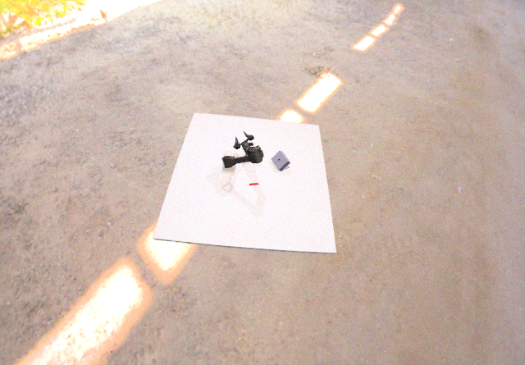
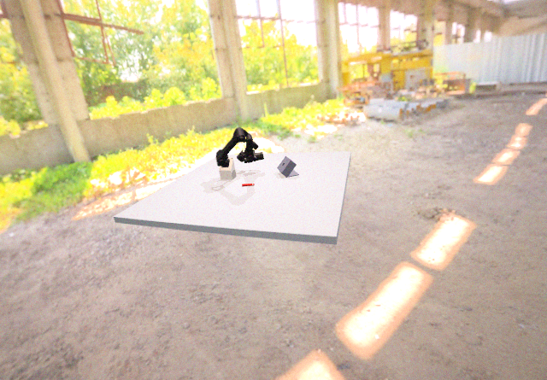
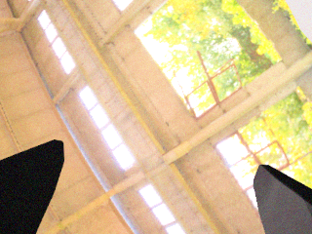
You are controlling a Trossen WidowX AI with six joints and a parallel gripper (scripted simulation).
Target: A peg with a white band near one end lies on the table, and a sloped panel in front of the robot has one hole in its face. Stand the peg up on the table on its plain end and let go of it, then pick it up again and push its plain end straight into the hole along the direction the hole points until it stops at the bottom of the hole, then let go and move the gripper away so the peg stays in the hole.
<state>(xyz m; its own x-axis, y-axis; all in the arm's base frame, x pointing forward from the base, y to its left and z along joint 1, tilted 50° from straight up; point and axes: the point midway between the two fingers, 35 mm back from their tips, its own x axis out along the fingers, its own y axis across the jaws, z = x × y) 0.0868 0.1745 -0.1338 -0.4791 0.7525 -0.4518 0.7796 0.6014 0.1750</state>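
Note:
A red peg lies flat on the white table. Its white band is too small to make out surely; a pale spot shows near its right end in the exterior view. The grey sloped panel stands to the right of the arm, with a small dark hole in its face. My gripper is wide open and empty. It is raised above the table, away from both peg and panel, with its fingers pointing away from the table in the top view. The wrist view shows neither peg nor panel.
The black arm stands on a pale base block left of the panel. The arm's shadow falls on the table around the peg. The table's front edge lies well beyond the peg.

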